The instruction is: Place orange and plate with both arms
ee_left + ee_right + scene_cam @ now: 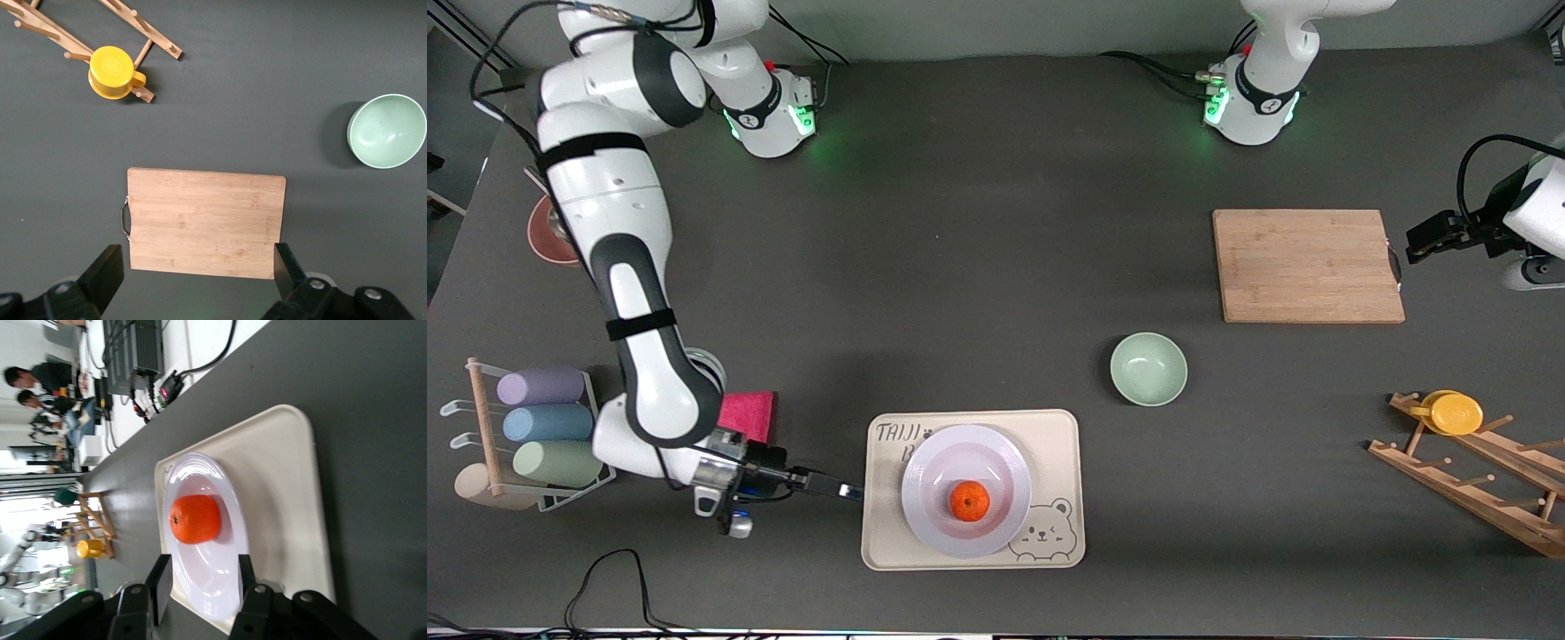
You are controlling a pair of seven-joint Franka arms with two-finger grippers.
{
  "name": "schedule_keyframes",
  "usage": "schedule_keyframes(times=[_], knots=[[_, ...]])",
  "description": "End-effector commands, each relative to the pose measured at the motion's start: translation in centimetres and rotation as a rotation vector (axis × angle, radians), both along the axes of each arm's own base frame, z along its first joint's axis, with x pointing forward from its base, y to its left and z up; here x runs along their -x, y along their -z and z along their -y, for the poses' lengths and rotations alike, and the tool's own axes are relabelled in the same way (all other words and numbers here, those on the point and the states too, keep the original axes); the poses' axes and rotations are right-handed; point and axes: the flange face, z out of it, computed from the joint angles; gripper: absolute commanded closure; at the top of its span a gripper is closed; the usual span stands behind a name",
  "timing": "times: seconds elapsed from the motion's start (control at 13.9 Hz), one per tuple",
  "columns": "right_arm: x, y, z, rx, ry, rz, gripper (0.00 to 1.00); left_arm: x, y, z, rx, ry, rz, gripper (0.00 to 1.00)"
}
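While small bright orange [968,500] sits in glossy pale round plate [925,480] on beige rectangular tray [1063,444]: right gripper [852,491] seemingly part-open beside tray, gripping nothing; left gripper [199,273] wide open, waiting.

White arms, black joints, green lights

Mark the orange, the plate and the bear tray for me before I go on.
orange [968,500]: front view, middle of the fruit.
plate [930,462]: front view, bare rim toward the right arm's end of the table.
bear tray [1060,444]: front view, bare corner nearest the green bowl.
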Motion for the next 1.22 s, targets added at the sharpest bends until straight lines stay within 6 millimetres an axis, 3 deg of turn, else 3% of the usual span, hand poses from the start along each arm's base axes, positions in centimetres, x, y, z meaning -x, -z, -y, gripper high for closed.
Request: schedule_keyframes(times=[0.0, 0.14, 0.29, 0.43, 0.79, 0.93, 1.15], knots=[[4.2, -6.7, 3.7, 0.167, -0.063, -0.067, 0.42, 0.5, -0.9, -0.3, 0.012, 0.022, 0.014, 0.0], [6.4, -11.3, 6.3, 0.29, -0.135, -0.1, 0.35, 0.6, -1.1, -0.4, 0.021, 0.017, 0.018, 0.0], [8.1, -15.4, 9.3, 0.392, -0.211, -0.129, 0.07, 0.6, -1.2, -0.3, 0.022, 0.019, 0.021, 0.0], [9.8, -19.6, 11.8, 0.5, -0.254, -0.136, 0.0, 0.8, -1.7, -1.2, 0.028, 0.002, 0.032, 0.0], [14.5, -29.3, 16.2, 0.734, -0.29, -0.133, 0.0, 1.2, -1.9, -1.2, 0.04, 0.012, 0.037, 0.0], [15.8, -31.8, 17.1, 0.801, -0.28, -0.143, 0.0, 1.1, -1.9, -1.3, 0.041, 0.009, 0.037, 0.0], [17.0, -34.3, 16.8, 0.83, -0.174, -0.229, 0.0, 1.2, -1.8, -2.2, 0.044, -0.006, 0.034, 0.0]])
